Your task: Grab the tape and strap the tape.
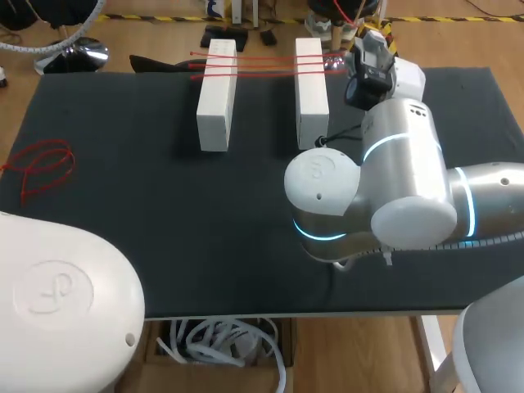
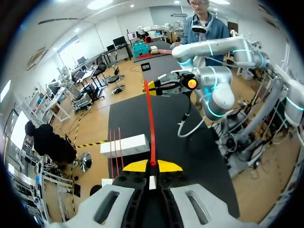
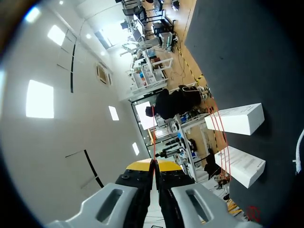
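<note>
Two white blocks [image 1: 217,98] [image 1: 311,90] lie side by side at the back of the black table [image 1: 164,229], with thin red tapes [image 1: 262,65] stretched across them. In the left wrist view my left gripper [image 2: 152,164] is shut on one red tape [image 2: 150,118]. That tape sticks out free from my left gripper. In the right wrist view my right gripper [image 3: 155,164] is shut on a thin red tape [image 3: 154,137], with the blocks [image 3: 235,118] off to one side. From the head view my right gripper [image 1: 350,59] sits just right of the blocks.
A loose loop of red tape [image 1: 41,168] lies near the table's left edge. My right arm's large joints [image 1: 385,196] hang over the table's right half. My left arm's white joint [image 1: 57,303] fills the near left corner.
</note>
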Controlling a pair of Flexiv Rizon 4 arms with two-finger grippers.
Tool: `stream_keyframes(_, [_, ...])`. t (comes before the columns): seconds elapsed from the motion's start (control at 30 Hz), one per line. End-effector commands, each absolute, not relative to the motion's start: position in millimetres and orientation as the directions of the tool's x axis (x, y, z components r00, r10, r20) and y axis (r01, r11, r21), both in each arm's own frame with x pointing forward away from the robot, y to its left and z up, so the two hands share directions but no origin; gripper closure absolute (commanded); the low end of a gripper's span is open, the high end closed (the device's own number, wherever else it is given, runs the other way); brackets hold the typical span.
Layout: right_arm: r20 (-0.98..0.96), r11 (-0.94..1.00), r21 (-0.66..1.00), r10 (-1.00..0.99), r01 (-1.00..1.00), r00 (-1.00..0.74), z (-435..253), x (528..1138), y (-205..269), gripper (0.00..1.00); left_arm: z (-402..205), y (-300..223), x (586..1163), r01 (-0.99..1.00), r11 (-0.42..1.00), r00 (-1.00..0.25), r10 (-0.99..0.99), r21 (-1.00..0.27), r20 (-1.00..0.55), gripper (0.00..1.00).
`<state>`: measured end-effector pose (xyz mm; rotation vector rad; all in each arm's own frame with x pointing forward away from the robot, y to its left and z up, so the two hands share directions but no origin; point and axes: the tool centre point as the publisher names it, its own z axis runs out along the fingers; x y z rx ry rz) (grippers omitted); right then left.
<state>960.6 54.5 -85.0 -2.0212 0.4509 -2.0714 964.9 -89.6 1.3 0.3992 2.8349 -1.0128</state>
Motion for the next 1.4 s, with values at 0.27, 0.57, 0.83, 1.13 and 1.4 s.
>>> stream_keyframes(0.27, [0.933, -0.931, -0.359, -0.357, -0.064, -0.031, -82.3, 960.0, 54.6, 1.0, -3.6, -102.5, 955.0, 0.276, 0.743, -0.961, 0.212, -0.61, -0.178, 1.0])
stream_keyframes(0.57, [0.933, -0.931, -0.359, -0.357, -0.064, -0.031, -82.3, 960.0, 54.6, 1.0, -6.6, -102.9, 953.8, 0.248, 0.748, -0.969, 0.199, -0.616, -0.148, 1.0])
stream_keyframes(0.83, [0.933, -0.931, -0.359, -0.357, -0.064, -0.031, -82.3, 960.0, 54.6, 1.0, -7.4, -101.9, 953.9, 0.237, 0.741, -0.971, 0.19, -0.628, -0.142, 1.0])
stream_keyframes(1.13, [0.933, -0.931, -0.359, -0.357, -0.064, -0.031, -82.3, 960.0, 54.6, 1.0, -7.4, -101.9, 953.9, 0.237, 0.741, -0.971, 0.19, -0.628, -0.142, 1.0])
stream_keyframes(1.4, [0.987, -0.998, 0.037, 0.044, -0.049, -0.154, -72.0, 962.3, 43.4, 1.0, -7.4, -101.9, 953.9, 0.237, 0.741, -0.971, 0.19, -0.628, -0.142, 1.0])
